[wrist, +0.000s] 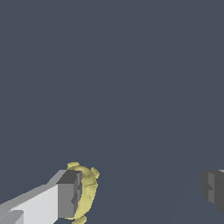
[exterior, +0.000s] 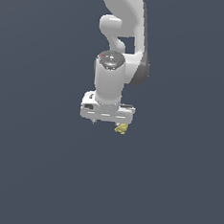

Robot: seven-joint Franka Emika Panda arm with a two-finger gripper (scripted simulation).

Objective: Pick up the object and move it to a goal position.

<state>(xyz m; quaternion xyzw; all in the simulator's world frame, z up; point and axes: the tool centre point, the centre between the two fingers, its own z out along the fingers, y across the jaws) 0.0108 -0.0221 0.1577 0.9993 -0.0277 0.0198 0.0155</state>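
Observation:
The object [exterior: 121, 128] is a small knobbly pale-yellow lump just below the end of the white hand that lies toward the exterior view's right. In the wrist view the object [wrist: 87, 188] sits beyond and beneath the tip of one dark finger [wrist: 69, 194]. The other finger [wrist: 213, 189] stands far off across a wide gap. My gripper [exterior: 108, 123] is open, with the object not between the jaws but under one fingertip. The hand points straight down. The white finger body hides part of the object.
A plain dark grey-blue floor [exterior: 174, 186] fills both views. The white arm [exterior: 122, 28] rises behind the hand. No other objects or a goal marker show.

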